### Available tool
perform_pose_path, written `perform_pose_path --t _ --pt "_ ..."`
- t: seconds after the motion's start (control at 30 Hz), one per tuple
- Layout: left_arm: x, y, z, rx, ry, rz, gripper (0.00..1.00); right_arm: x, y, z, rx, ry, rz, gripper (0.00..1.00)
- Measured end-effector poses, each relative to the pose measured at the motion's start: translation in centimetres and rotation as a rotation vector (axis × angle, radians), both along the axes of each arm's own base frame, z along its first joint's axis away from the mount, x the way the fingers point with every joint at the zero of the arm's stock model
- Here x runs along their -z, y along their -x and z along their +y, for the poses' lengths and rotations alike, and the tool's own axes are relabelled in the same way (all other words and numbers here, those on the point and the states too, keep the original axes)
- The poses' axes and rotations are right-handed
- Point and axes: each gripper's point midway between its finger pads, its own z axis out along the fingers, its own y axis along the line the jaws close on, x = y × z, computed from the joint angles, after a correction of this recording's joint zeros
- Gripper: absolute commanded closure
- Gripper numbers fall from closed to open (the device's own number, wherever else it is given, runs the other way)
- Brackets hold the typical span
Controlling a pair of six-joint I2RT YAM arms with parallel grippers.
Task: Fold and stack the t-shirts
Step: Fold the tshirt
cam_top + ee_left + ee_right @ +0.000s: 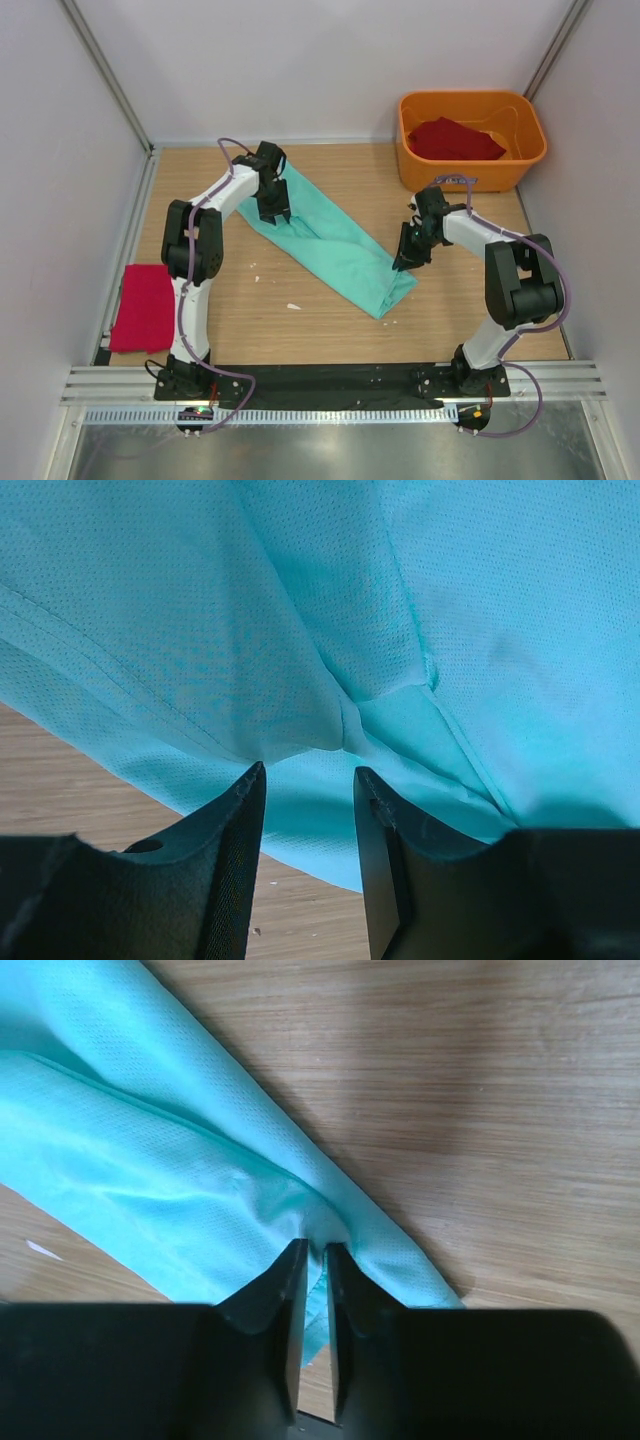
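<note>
From above, a teal shirt (330, 245) lies on the pale wood-grain worktop (300, 340), folded into one long band that runs diagonally from far left to near right. The left arm (200, 235), white with black joints, bends over the band's far end, and the left jaws rest on the cloth there. The right arm (510, 275) reaches to the band's near end, and the right jaws sit at its edge. A glossy orange plastic tub (520, 150) stands in the far right corner with a crumpled red shirt (455, 140) inside. A flat folded red shirt (145, 305) lies at the left edge of the worktop, and a small white scrap (293, 306) lies near the middle.

At the left wrist, the teal shirt (200, 600) fills most of the view. It is a fine dotted mesh with stitched seams, and it gathers to a pucker just ahead of the tips. The matt black left jaws stand clearly apart with cloth showing in the gap, and I cannot tell whether they clamp it. Bare worktop (60, 780) shows under the hanging hem.

At the right wrist, the right jaws are closed to a thin slit, pinching a wrinkled fold of the teal shirt (150, 1180) near its corner. The smooth worktop (480, 1110) lies beyond.
</note>
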Motion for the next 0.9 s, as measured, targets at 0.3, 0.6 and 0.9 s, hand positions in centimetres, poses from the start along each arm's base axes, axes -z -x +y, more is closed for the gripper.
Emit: perform_pose_path --t 0.3,0.6,0.9 --pt "0.0 0.0 -0.1 0.001 0.007 0.000 0.58 -0.5 0.8 0.6 -0.009 -0.040 0.027 0.94" --pt "0.1 0.4 0.0 -0.004 0.006 0.007 0.58 -5.1 5.1 4.0 -0.112 -0.156 -0.019 0.96" --pt "-0.5 2.5 0.9 -0.007 -0.009 0.025 0.58 -6.0 11.3 7.9 -0.241 -0.224 0.036 0.96"
